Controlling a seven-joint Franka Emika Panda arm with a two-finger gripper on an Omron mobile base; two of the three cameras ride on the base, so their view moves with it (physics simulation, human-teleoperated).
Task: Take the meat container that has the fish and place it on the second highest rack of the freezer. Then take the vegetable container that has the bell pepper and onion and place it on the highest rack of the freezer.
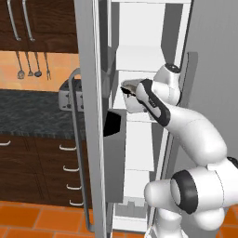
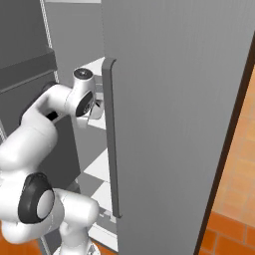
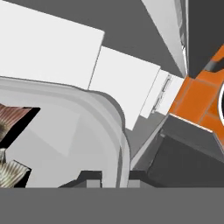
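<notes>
— Where's the meat container (image 3: 83,131) now?

— At the arm's hand, inside the freezer (image 1: 139,56). In the hand view its pale rounded rim curves across the lower middle of the frame, with a bit of the fish (image 3: 11,127), ribbed and brownish, at the left edge. From the left base view, something pale and tray-like sits at the wrist near the centre of the frame, level with one of the upper white shelves.

— Does the gripper (image 3: 109,181) have it?

— The two dark tips sit on either side of the rim at the bottom of the hand view, close together, so I judge it is pinching the wall. I can't swear to contact.

— Is it on the second highest rack?

— I can't tell which shelf, or whether it rests on one. The first placement looks under way, not finished. The vegetable container is all left to do.

— Anything else around?

— The open grey door (image 1: 90,116) in front, and the dark counter (image 1: 32,114) at the left of the frame.
</notes>
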